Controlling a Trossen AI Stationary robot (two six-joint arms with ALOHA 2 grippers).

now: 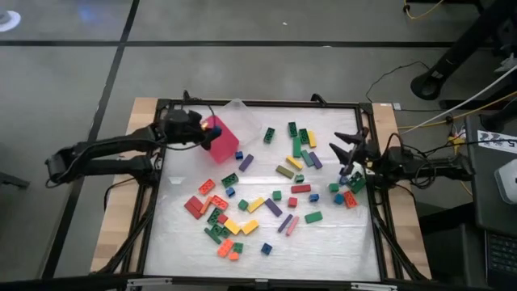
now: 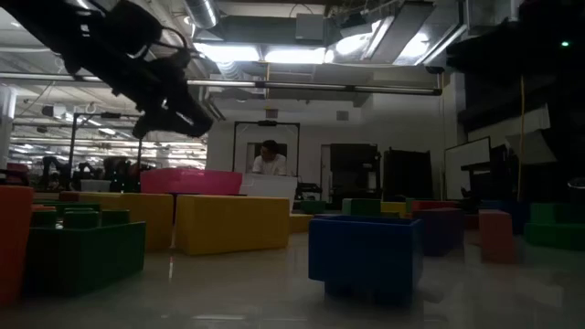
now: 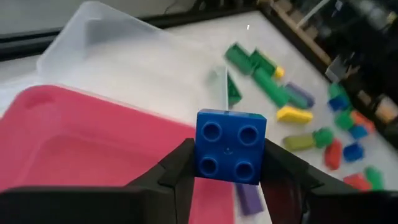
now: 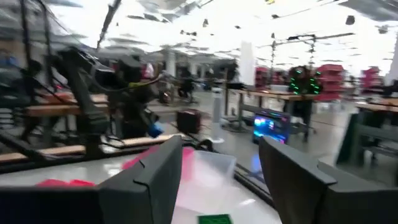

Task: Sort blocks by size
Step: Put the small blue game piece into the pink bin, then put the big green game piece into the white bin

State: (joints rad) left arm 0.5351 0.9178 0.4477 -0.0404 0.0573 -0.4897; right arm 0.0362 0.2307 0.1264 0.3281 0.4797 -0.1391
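**Blue brick sitting between the left fingers over the pink tray**

The left gripper [image 3: 227, 180] is hovering above the pink tray [image 1: 224, 139], at upper left of the table [image 1: 186, 259] in the high view. A small blue four-stud brick [image 3: 229, 147] is sitting between its two dark fingers [image 3: 177, 174], which are flanking the brick's sides; whether they are pressing on it or already letting go cannot be told. Just beside the pink tray, toward the top of the high view, the clear plastic tray [image 1: 246, 113] is lying.

The right gripper [image 1: 354, 147] is moving at the right side of the table, its fingers standing well apart with nothing between them.

The remaining blocks [image 1: 266, 202] are lying scattered across the middle of the table: a green and yellow cluster at upper centre, red, orange and green pieces at lower left, and a few blue and red ones near the right gripper.
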